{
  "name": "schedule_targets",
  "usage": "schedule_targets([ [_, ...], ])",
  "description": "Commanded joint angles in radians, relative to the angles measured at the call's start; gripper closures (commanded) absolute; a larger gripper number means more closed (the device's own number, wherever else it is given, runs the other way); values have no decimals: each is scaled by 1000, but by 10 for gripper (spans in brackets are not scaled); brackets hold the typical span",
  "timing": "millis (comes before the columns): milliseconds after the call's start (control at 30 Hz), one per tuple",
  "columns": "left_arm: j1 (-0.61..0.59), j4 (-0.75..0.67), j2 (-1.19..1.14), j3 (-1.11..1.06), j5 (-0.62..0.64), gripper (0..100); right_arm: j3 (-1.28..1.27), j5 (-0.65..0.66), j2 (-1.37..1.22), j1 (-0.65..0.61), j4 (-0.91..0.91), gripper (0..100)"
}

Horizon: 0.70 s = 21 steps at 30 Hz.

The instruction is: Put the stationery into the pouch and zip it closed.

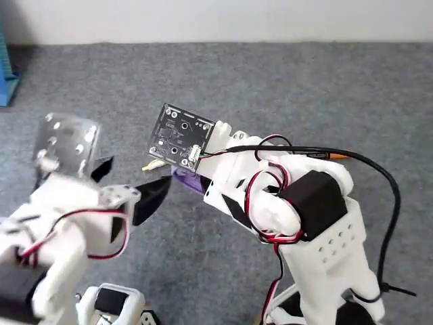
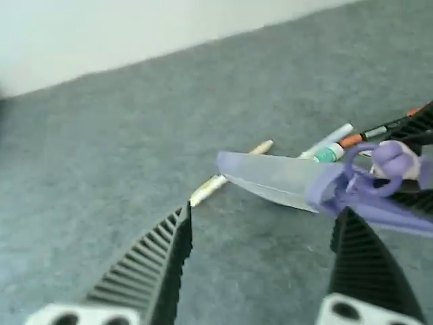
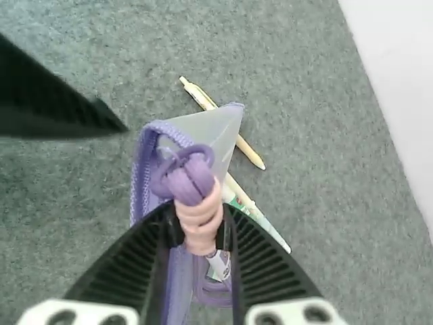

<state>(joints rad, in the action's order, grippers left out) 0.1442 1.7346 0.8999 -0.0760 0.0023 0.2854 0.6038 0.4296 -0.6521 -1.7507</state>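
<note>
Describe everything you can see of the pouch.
The pouch is a flat, translucent lavender sleeve, plastic by the look of it, with a purple zipper edge and a knotted purple cord pull. The right hand is shut on its zipper end, one corner pointing outward over the grey carpet. Pens lie beneath it; whether they touch is unclear.

Surface and material notes, taken around the pouch.
The pouch is a frosted, translucent, smooth plastic sheet, with purple woven cloth zip tape along its edge and a knotted purple cord pull. Under the pouch lies the grey carpet, matt with a short rough nap. Beside the pouch, the cream pen is smooth glossy plastic. At the pull, the right gripper is black ribbed matt plastic.
</note>
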Motion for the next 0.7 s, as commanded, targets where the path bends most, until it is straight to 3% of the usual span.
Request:
schedule_targets([
  [0,26,-3,-75,39,41,681,-28,-9,-5,-1,-42,991],
  [367,20,-54,-219,30,49,682,-28,-9,-4,-1,-42,991],
  [600,23,-118,-222,-145,48,690,-31,-3,35,1,-45,991],
  [667,26,-132,-222,-196,44,734,-52,-2,59,-1,-45,991],
])
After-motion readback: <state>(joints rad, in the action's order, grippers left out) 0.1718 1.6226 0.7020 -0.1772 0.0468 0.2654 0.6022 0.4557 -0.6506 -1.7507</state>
